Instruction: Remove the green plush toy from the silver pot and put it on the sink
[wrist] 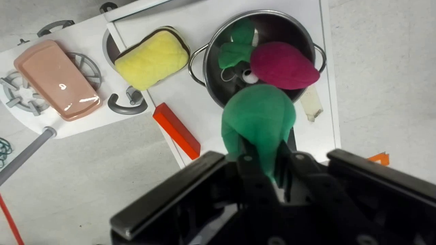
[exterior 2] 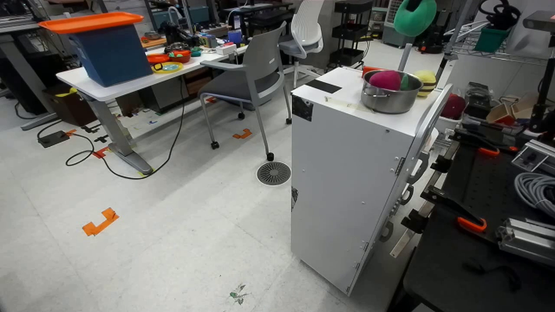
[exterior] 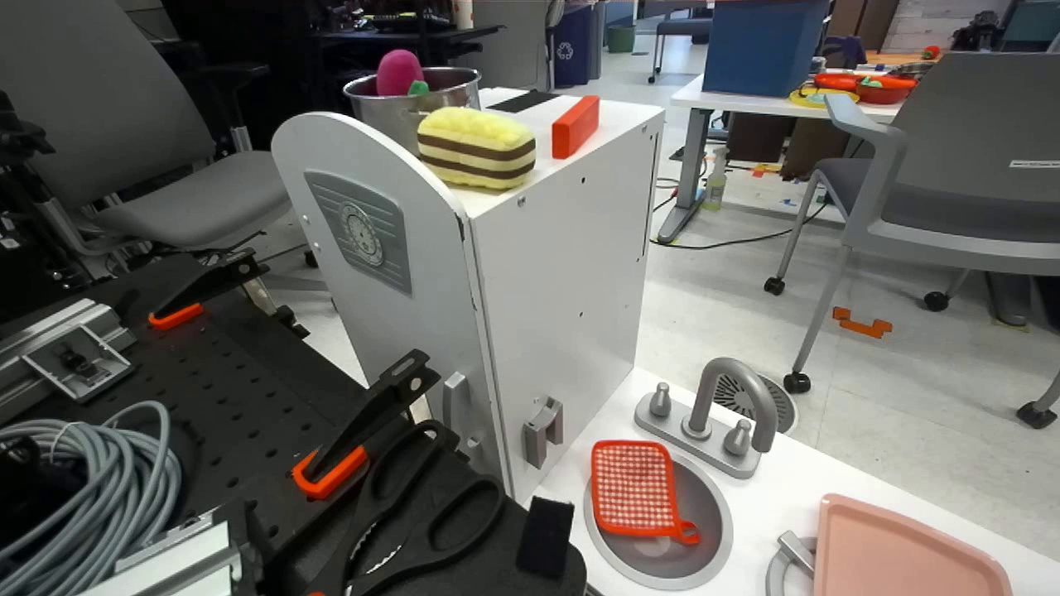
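While clear of silver pot (exterior 2: 387, 102) — green plush toy (wrist: 260, 110) (in gripper (wrist: 265, 149))

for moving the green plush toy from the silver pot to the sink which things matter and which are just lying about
Belonging to the job:
green plush toy, held by the end effector
silver pot
sink

Just lying about:
pink plush, in the pot
yellow striped plush
orange-red block
pink tray
red checked pot holder, over the sink
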Motion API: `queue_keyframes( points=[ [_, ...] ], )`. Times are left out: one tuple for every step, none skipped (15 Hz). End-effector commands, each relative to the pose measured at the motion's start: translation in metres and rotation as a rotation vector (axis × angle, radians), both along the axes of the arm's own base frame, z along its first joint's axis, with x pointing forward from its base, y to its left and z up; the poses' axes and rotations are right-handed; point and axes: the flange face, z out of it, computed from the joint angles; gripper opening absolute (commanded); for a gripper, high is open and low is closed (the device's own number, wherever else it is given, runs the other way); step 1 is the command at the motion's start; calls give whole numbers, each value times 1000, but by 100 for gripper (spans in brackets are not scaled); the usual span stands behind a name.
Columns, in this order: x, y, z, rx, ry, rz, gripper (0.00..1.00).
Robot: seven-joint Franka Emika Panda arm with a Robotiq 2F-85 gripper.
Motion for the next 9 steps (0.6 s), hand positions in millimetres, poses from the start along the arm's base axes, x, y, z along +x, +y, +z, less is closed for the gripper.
queue_keyframes(
  points=[
    [-9, -24, 15, 20, -43, -80, 4],
    [-10, -35, 18, 26, -50, -106, 4],
    [-12, -50, 21, 40, -51, -140, 4],
    [-13, -64, 23, 44, -54, -174, 4],
    [-16, -78, 25, 51, -59, -208, 4],
    [-19, -93, 27, 54, -63, -241, 4],
    [-22, -110, 27, 59, -65, -277, 4],
    [-24, -124, 28, 61, -65, -310, 4],
    [-26, -137, 27, 67, -65, -342, 4]
  ],
)
